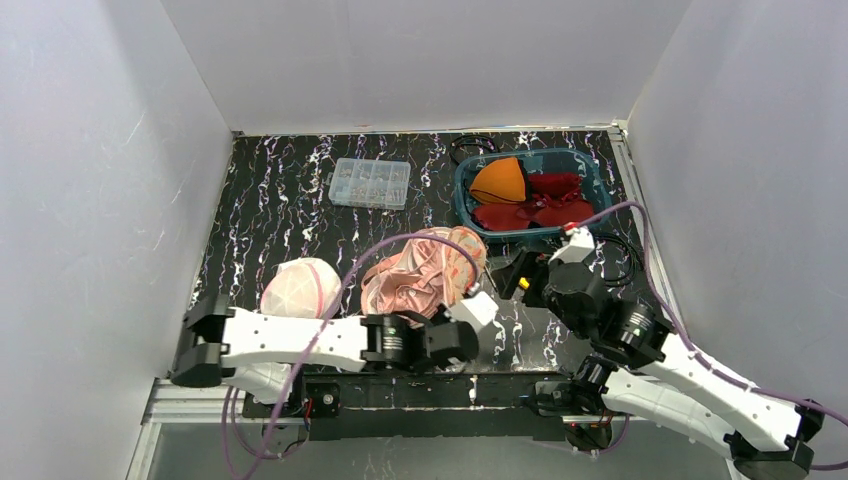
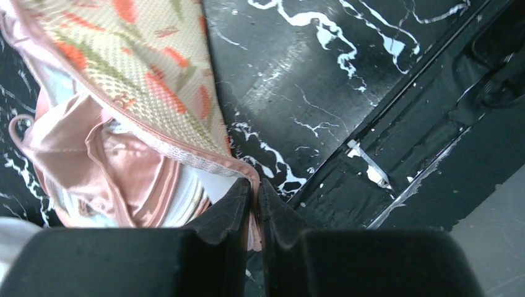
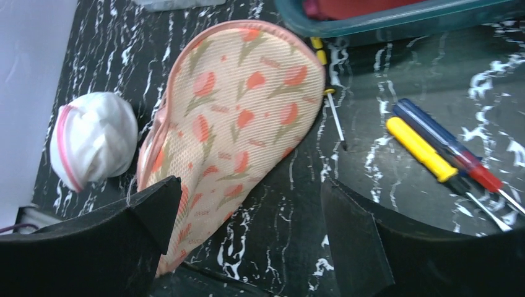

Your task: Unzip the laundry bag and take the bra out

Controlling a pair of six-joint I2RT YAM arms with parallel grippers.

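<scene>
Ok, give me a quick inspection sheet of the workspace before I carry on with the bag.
Surface: black marbled table.
Job's things: laundry bag lying open along one edge, with the pink bra showing inside.
Clutter: white mesh bag, clear organiser box, teal bin of red and orange items, screwdrivers.
Grippers: left gripper shut on the laundry bag's pink trim; right gripper open to the right of the bag, holding nothing.
Cables: purple cables loop above both arms.
Surroundings: white walls on three sides.

Left gripper [image 2: 254, 185] sat nearly closed on the pink-trimmed corner of the tulip-patterned mesh laundry bag [image 2: 142, 68], pink satin bra [image 2: 93, 161] bulged from the bag's underside, black marbled table [image 2: 322, 80] lay right of the bag
</scene>
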